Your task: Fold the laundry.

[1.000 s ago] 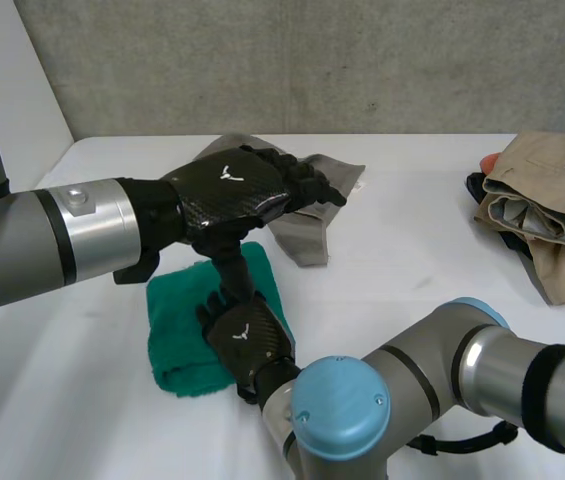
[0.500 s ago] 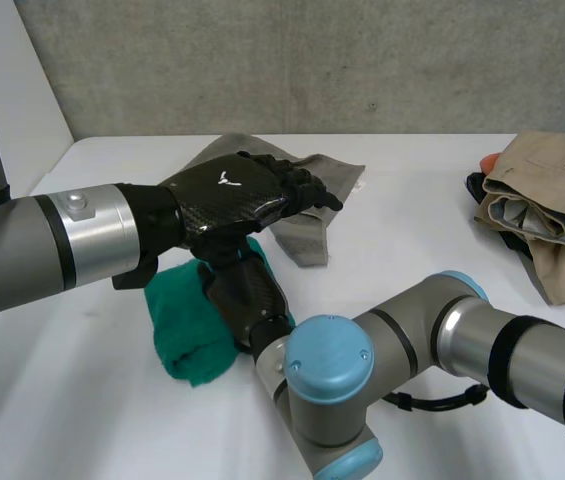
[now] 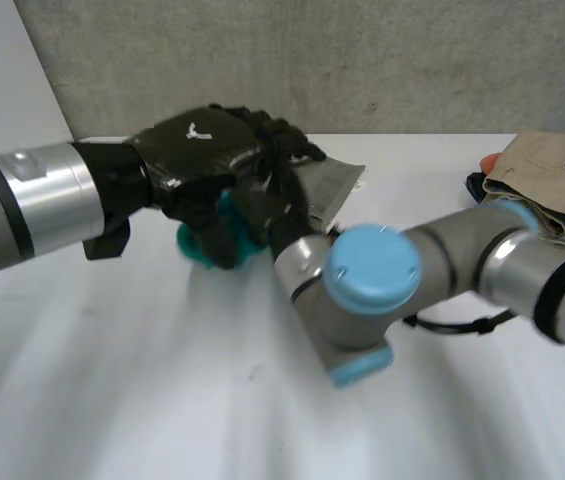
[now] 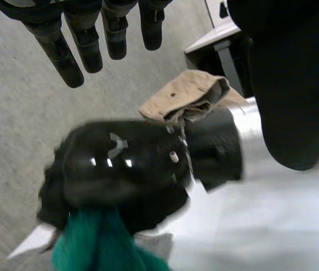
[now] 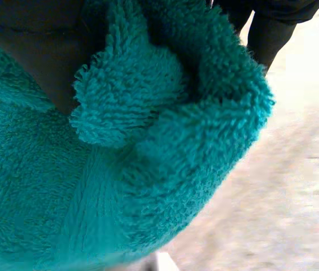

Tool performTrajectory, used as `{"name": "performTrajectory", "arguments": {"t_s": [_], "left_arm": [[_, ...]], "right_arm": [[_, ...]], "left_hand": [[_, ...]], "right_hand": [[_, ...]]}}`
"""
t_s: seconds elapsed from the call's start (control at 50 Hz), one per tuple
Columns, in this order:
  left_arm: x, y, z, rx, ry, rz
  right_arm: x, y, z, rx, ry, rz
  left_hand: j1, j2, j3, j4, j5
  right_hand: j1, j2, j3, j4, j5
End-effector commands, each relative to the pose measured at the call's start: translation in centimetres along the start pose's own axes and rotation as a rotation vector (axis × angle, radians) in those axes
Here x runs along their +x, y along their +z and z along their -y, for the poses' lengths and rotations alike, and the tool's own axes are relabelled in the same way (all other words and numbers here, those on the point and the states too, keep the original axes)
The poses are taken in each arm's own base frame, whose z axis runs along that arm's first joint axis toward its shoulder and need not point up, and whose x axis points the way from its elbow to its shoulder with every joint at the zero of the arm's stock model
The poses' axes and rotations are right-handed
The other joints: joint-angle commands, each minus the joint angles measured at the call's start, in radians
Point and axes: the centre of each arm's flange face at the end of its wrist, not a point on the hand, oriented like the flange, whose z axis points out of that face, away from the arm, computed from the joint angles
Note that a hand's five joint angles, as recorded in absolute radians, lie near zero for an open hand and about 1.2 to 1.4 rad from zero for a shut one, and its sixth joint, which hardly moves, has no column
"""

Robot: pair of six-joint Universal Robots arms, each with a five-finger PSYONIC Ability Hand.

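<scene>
Since a second ago the green towel (image 3: 192, 243) has left its flat spot on the white table (image 3: 112, 380). It is now bunched and raised in the right hand (image 3: 267, 205), and the right arm has swung across the table.

In the head view, towel and both hands sit well apart from the beige pile (image 3: 547, 190), toward the robot's left, with the grey cloth (image 3: 334, 183) between them and that pile. The left hand (image 3: 202, 150) hangs palm-down just above the right hand.

In the left wrist view, the left hand's fingers (image 4: 63, 51) are straight and released, grasping nothing. Below them the right hand (image 4: 119, 169) is clenched around the towel (image 4: 97, 245), which spills out past its fingers. The beige pile (image 4: 184, 101) shows beyond its wrist.

In the right wrist view, the towel (image 5: 165, 147) is a thick wad pressed against the right hand's (image 5: 40, 56) palm, with no clear long axis.

The left hand is the free one and lies directly over the bundle. My guess is that any re-grip means reaching down and slightly away from the pile for a loose edge.
</scene>
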Motion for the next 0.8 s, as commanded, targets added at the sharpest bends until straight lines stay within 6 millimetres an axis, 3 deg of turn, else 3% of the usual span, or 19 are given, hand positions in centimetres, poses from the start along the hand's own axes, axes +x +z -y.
{"name": "performTrajectory", "arguments": {"t_s": [0.02, 0.04, 0.08, 0.1, 0.16, 0.18, 0.24, 0.26, 0.32, 0.34, 0.4, 0.42, 0.48, 0.5, 0.58, 0.68, 0.8], "left_arm": [[-0.6, -1.1, 2.6, 0.070, -0.015, 0.049], [-0.7, -1.3, 3.2, 0.087, -0.018, 0.059], [-0.8, -1.4, 3.7, 0.105, -0.019, 0.070], [-1.0, -1.5, 4.0, 0.119, -0.026, 0.079], [-1.0, -1.5, 4.2, 0.137, -0.033, 0.086], [-1.0, -1.5, 4.3, 0.147, -0.035, 0.087], [-1.0, -1.3, 4.2, 0.151, -0.044, 0.084], [-0.8, -1.2, 3.9, 0.149, -0.053, 0.078], [-0.5, -1.0, 3.7, 0.147, -0.055, 0.068], [-0.3, -0.8, 3.4, 0.145, -0.054, 0.061], [0.0, -0.3, 2.9, 0.139, -0.059, 0.047], [0.3, 0.0, 2.5, 0.135, -0.063, 0.036], [0.5, 0.5, 1.8, 0.121, -0.073, 0.028], [0.6, 0.8, 1.4, 0.110, -0.082, 0.027], [0.8, 1.3, 0.4, 0.083, -0.095, 0.031], [0.8, 1.5, -0.1, 0.065, -0.091, 0.042], [0.8, 1.4, 0.1, 0.066, -0.068, 0.047]], "right_arm": [[9.3, 3.3, 2.1, 0.094, -0.039, -0.199], [12.1, 3.9, 2.5, 0.118, -0.057, -0.259], [15.3, 4.4, 2.9, 0.142, -0.077, -0.320], [18.7, 4.6, 3.1, 0.163, -0.094, -0.388], [23.5, 4.4, 3.0, 0.184, -0.112, -0.479], [26.6, 4.0, 2.4, 0.190, -0.119, -0.533], [30.7, 3.0, 0.7, 0.178, -0.127, -0.600], [33.0, 2.2, -0.6, 0.169, -0.127, -0.629], [35.4, 1.0, -3.5, 0.135, -0.127, -0.640], [36.3, 0.1, -5.7, 0.107, -0.125, -0.630], [37.2, -1.1, -9.1, 0.064, -0.120, -0.598], [37.4, -2.0, -11.5, 0.037, -0.116, -0.569], [37.5, -3.4, -14.9, 0.001, -0.114, -0.528], [37.4, -4.6, -17.2, -0.034, -0.109, -0.512], [37.3, -7.3, -20.9, -0.119, -0.115, -0.500], [37.5, -9.6, -21.4, -0.188, -0.135, -0.515], [38.6, -10.2, -18.4, -0.130, -0.148, -0.523]], "left_hand": [[0.005, -0.027, -0.036, -0.025, -0.049], [0.005, -0.027, -0.036, -0.025, -0.049], [0.005, -0.027, -0.036, -0.025, -0.049], [0.005, -0.027, -0.036, -0.025, -0.049], [0.005, -0.027, -0.036, -0.025, -0.049], [0.005, -0.027, -0.036, -0.025, -0.049], [0.005, -0.027, -0.036, -0.025, -0.049], [0.005, -0.027, -0.036, -0.025, -0.049], [0.005, -0.027, -0.036, -0.025, -0.049], [0.005, -0.027, -0.036, -0.025, -0.049], [0.005, -0.027, -0.036, -0.025, -0.049], [0.005, -0.027, -0.036, -0.025, -0.049], [0.005, -0.027, -0.036, -0.025, -0.049], [0.005, -0.027, -0.036, -0.025, -0.049], [0.005, -0.027, -0.036, -0.025, -0.049], [0.005, -0.027, -0.036, -0.025, -0.049], [0.005, -0.027, -0.036, -0.025, -0.049]], "right_hand": [[0.333, 0.239, 0.236, 0.203, 0.282], [0.333, 0.239, 0.236, 0.203, 0.282], [0.333, 0.239, 0.236, 0.203, 0.282], [0.333, 0.239, 0.236, 0.203, 0.282], [0.333, 0.239, 0.236, 0.203, 0.282], [0.333, 0.239, 0.236, 0.203, 0.282], [0.333, 0.239, 0.236, 0.203, 0.282], [0.333, 0.239, 0.236, 0.203, 0.282], [0.333, 0.239, 0.236, 0.203, 0.282], [0.333, 0.239, 0.236, 0.203, 0.282], [0.333, 0.239, 0.236, 0.203, 0.282], [0.333, 0.239, 0.236, 0.203, 0.282], [0.333, 0.239, 0.236, 0.203, 0.282], [0.333, 0.239, 0.236, 0.203, 0.282], [0.333, 0.239, 0.236, 0.203, 0.282], [0.333, 0.239, 0.236, 0.203, 0.282], [0.333, 0.239, 0.236, 0.203, 0.282]]}}
